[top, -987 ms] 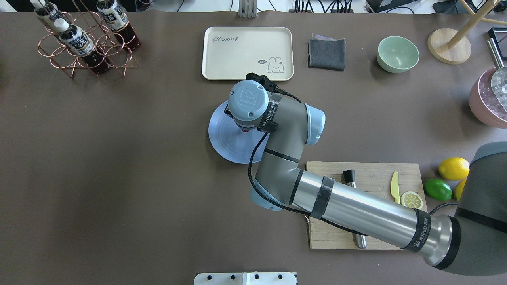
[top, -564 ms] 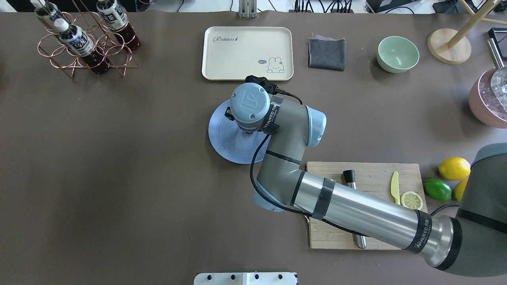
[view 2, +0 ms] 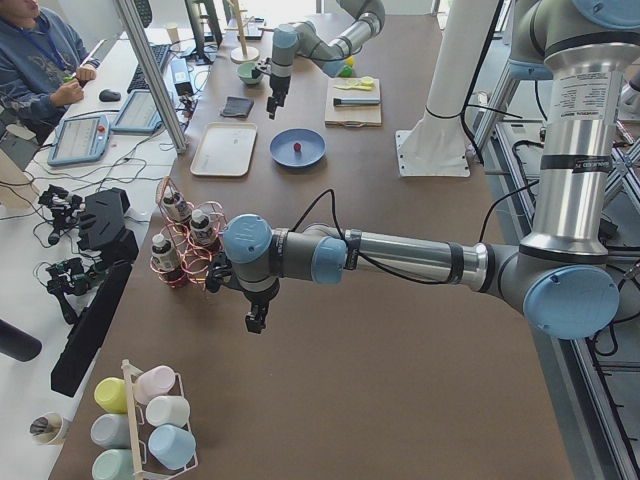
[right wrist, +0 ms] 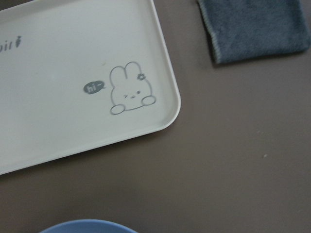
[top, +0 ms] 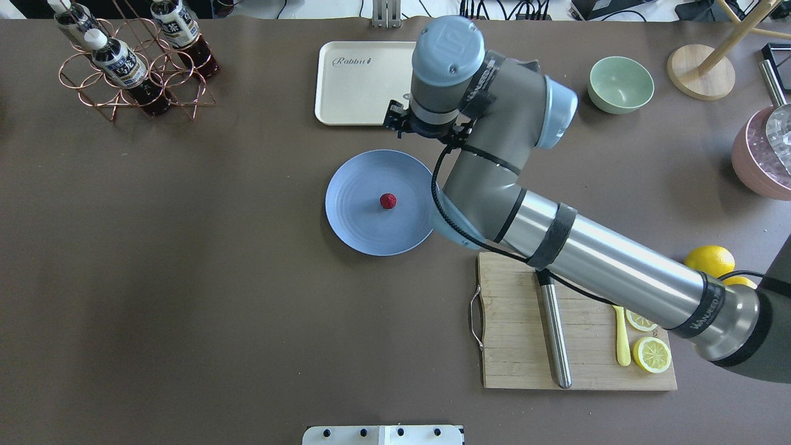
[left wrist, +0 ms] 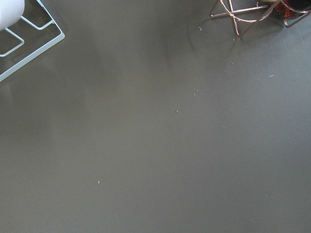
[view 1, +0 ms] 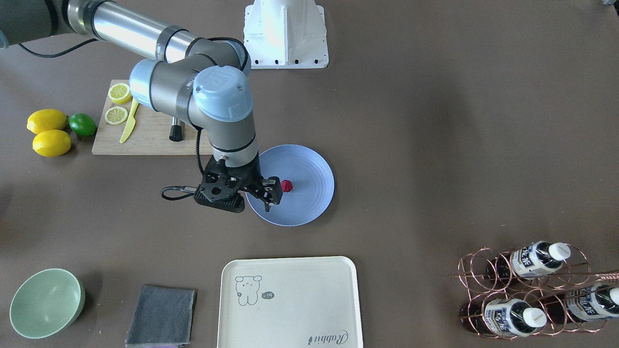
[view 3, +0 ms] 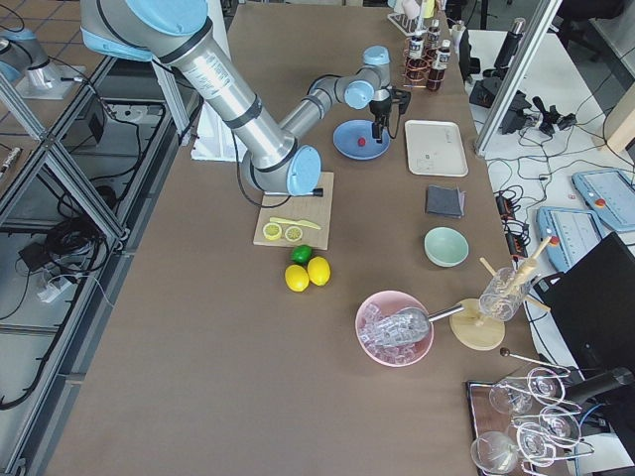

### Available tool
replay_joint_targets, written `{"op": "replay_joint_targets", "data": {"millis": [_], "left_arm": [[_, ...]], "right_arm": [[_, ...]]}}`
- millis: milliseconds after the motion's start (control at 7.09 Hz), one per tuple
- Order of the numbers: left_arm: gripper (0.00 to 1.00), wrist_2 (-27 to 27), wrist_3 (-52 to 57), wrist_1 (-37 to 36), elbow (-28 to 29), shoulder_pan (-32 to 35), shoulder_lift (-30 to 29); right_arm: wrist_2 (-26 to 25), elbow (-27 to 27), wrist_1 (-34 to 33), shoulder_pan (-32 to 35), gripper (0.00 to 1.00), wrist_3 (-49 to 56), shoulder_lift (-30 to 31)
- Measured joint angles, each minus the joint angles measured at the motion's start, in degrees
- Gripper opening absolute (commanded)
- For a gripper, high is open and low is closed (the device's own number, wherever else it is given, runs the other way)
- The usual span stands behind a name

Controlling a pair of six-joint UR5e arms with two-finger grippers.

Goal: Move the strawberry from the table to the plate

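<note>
Two lemon slices [top: 654, 354] lie on the wooden cutting board [top: 513, 346] nearest the robot. Farther out, the strawberry [top: 388, 201] sits near the middle of the blue plate [top: 358, 232] on the table [top: 185, 278], with nothing touching it. The right gripper [view 1: 272, 195] hangs raised by the plate's far edge, on the side of the cream tray [top: 352, 93], its fingers spread and empty. Off at the table's left end, the left gripper [view 2: 256, 320] hovers near the racked bottles [top: 117, 62]. Whether its fingers are open or closed cannot be told.
</note>
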State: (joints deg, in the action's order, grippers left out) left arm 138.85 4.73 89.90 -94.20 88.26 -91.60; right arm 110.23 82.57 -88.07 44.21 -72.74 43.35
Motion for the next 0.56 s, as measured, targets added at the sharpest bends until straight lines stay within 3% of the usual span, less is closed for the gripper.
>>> {"op": "replay_joint_targets", "data": {"millis": [282,564], "left_arm": [[0.98,-0.25,-0.04,-2.59,-0.04,0.09,0.4],[0.98,-0.39,0.01,-3.56,-0.1,0.1,0.66]], "right_arm": [[6.3,8.23,-3.11,9.89,0.99,18.53,11.75],[11.65,12.83,-3.09,19.55,1.0,36.85,24.18]]}}
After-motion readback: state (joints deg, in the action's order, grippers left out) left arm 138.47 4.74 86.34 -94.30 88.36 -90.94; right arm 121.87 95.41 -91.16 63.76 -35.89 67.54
